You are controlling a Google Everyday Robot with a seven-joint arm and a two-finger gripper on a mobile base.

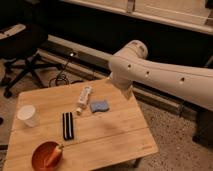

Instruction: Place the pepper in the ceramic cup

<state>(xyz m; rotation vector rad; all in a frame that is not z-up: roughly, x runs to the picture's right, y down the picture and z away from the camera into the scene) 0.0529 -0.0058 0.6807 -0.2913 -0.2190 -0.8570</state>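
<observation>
The pepper (54, 155), slim and orange-red, lies tilted inside a round orange-brown bowl (40, 159) at the table's near left corner. The ceramic cup (27, 115), small, white and upright, stands at the left edge of the wooden table (115, 135), a short way beyond the bowl. My white arm (155, 75) reaches in from the right and bends above the table's far right edge. The gripper is hidden behind that bend, far from both pepper and cup. Nothing from the table is lifted.
A white tube (84, 97) and a blue sponge (99, 106) lie mid-table at the back. A black-and-white striped bar (67, 126) sits between them and the bowl. A black office chair (22, 45) and floor cables (60, 77) are beyond the table's left.
</observation>
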